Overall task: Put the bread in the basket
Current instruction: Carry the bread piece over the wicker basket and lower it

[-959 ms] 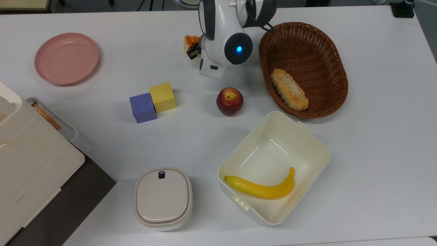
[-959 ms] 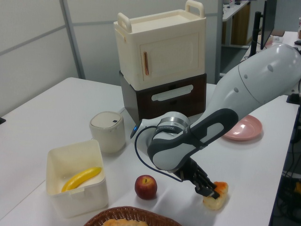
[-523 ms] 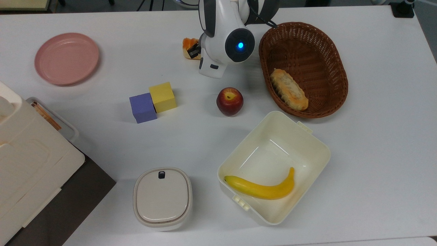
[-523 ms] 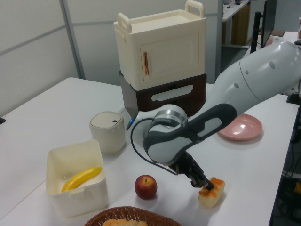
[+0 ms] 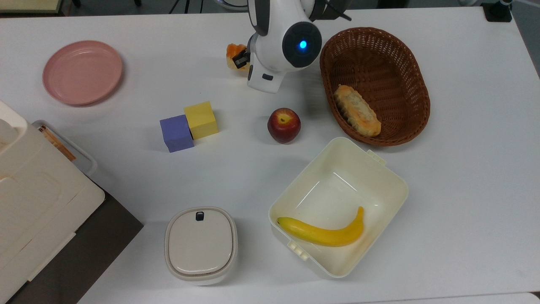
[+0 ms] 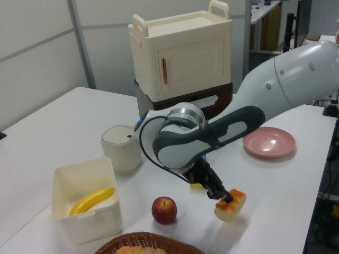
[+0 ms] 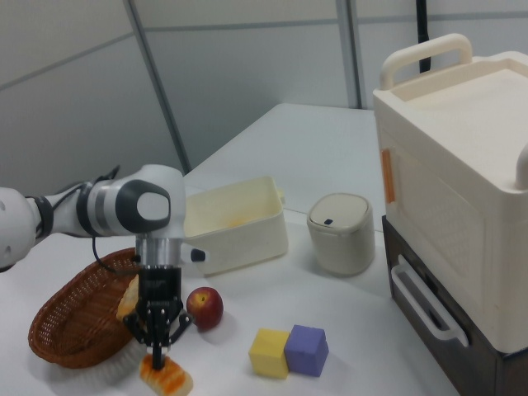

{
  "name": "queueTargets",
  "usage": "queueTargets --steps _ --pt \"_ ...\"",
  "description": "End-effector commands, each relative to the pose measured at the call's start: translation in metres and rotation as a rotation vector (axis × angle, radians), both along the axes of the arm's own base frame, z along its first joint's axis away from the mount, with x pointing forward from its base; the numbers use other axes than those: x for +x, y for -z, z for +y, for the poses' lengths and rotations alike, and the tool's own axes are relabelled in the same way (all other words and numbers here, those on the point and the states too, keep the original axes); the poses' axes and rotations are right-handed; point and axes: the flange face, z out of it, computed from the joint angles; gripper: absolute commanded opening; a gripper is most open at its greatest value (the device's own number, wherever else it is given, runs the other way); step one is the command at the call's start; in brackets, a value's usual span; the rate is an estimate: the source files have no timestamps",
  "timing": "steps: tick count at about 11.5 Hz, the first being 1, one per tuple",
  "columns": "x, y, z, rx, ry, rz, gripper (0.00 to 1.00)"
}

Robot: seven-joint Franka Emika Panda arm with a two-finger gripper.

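The tool (image 6: 226, 198) grips the bread (image 6: 230, 206), lifted clear of the tabletop (image 6: 275, 185), just left of the basket (image 5: 375, 84) in the top view.

Looks like a robotics lab or office space, big white table (image 5: 464, 190) with toy-like props, grey partition wall panels (image 7: 247, 74) behind, desk and monitor (image 6: 292, 26) in the background

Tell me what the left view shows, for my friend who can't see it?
A white robot arm's gripper holds a small orange-topped bread just above the white table. Nearby sit a red apple, a cream box with a banana and the basket rim.
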Motion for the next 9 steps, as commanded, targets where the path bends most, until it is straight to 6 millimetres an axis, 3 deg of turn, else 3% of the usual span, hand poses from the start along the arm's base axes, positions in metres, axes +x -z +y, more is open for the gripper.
queueTargets --steps 1,3,4,9 --pt "0.006 -0.045 0.034 0.042 -0.015 -0.067 0.00" --pt "0.014 -0.073 0.055 0.083 0.026 -0.131 0.00" --pt "0.014 -0.085 0.076 0.095 0.035 -0.163 0.00" --pt "-0.009 -0.112 0.175 0.170 0.143 -0.269 0.00"
